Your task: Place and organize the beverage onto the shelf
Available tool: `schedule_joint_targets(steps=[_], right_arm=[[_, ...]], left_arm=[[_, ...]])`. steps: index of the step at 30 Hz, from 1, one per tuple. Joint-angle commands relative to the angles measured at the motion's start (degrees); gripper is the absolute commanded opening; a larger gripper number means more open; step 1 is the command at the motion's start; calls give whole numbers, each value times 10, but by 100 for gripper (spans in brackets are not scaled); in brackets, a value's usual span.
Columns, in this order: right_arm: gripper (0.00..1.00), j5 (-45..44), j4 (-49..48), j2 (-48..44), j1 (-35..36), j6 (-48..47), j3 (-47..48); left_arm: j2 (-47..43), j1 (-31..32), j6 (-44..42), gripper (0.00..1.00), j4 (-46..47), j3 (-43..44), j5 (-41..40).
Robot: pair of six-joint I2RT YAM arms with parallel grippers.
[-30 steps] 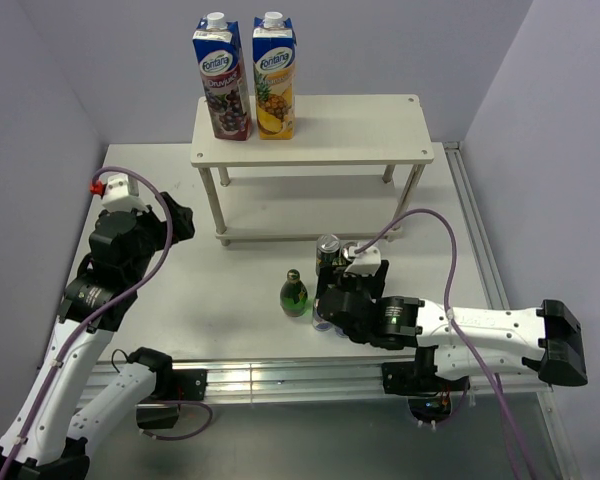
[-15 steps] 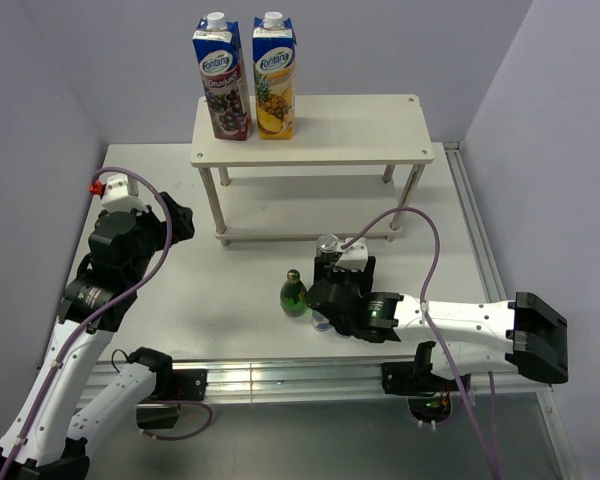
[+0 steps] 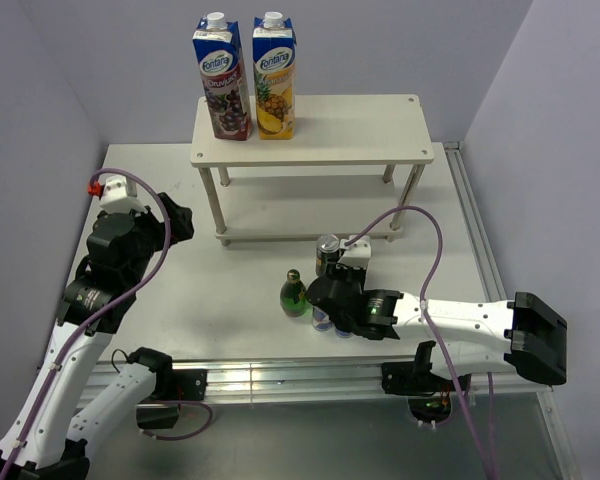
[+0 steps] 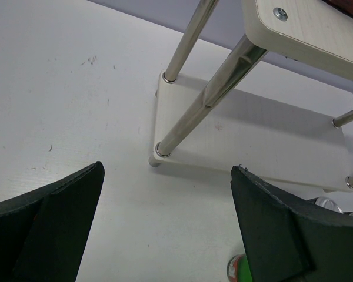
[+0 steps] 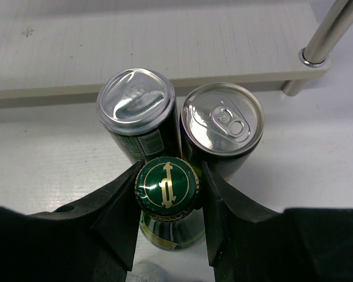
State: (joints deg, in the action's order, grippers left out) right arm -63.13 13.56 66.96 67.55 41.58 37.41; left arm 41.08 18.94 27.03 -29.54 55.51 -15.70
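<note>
The right gripper (image 5: 168,176) is closed to the neck of a green glass bottle (image 5: 166,187), with a finger hugging each side of its gold-crested cap. The bottle stands just before the shelf (image 3: 350,125). A foil-topped can (image 5: 136,103) and a pull-tab can (image 5: 223,120) crowd between the bottle and the shelf. The left gripper (image 4: 166,170) gapes wide and empty near the shelf's front left leg

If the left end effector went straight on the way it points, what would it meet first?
Probably the nearest leg of the shelf, low down. The open left end effector faces it across the table, though depth is unclear.
</note>
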Motion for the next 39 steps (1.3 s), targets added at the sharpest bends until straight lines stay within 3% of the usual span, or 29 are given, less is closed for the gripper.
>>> schedule_joint_targets(steps=[1,2,3,17,31,39], right_arm=[[13,-19,-15,-6,-6,3,9],[3,-20,-9,-6,-7,8,10],[0,-19,-9,-6,-7,9,12],[0,-51,107,-73,46,5,119],[0,-93,78,-117,50,-135,202],[0,-104,17,-115,50,-284,294]], left_arm=[[-6,0,-10,96,14,-1,9],[-6,0,-10,96,14,-1,9],[-6,0,-9,96,13,-1,9],[-6,0,-10,96,15,-3,5],[-10,0,-11,96,15,-2,1],[-9,0,-10,96,15,-2,0]])
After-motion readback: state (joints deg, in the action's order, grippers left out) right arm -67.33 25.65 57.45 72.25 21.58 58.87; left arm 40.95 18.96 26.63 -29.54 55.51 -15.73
